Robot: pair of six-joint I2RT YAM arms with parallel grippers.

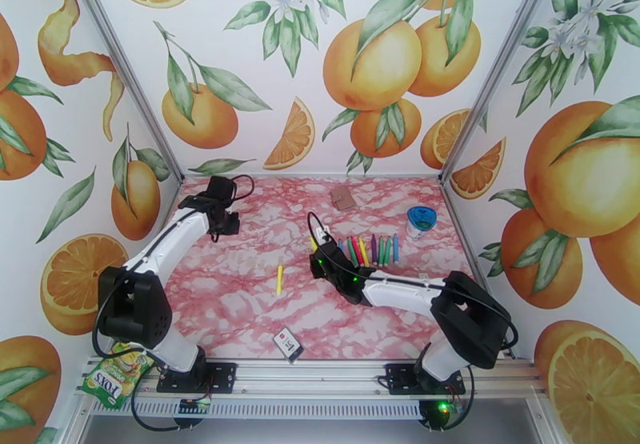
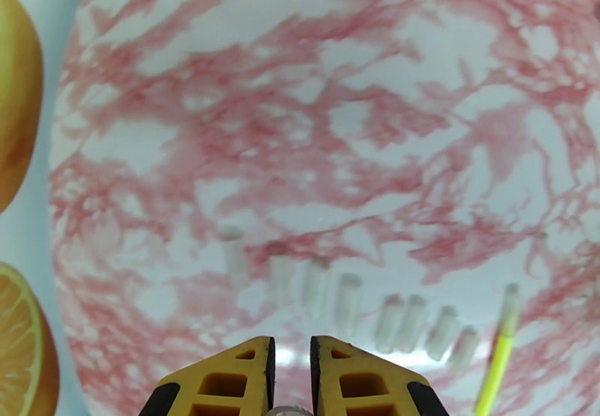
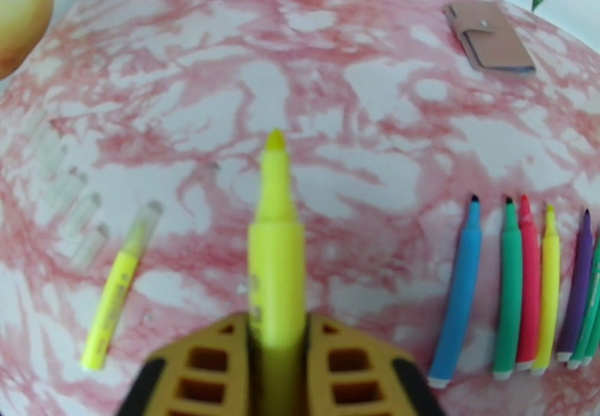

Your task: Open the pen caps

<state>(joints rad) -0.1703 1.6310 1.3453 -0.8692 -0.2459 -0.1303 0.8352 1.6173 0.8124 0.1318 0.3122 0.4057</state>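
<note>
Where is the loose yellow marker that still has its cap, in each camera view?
Top external: the capped yellow marker lies alone just left of centre.
Left wrist: lower right, just right of the row of clear caps.
Right wrist: lower left, between those caps and the uncapped yellow marker in the right gripper.
Shared landmark: the cap row.

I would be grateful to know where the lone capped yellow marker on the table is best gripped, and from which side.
Grip the lone yellow marker at mid-barrel, coming straight down from above and closing across its width. It lies flat on the table, apart from the other markers, with bare surface along both sides. That should leave its clear cap free for pulling.
</note>
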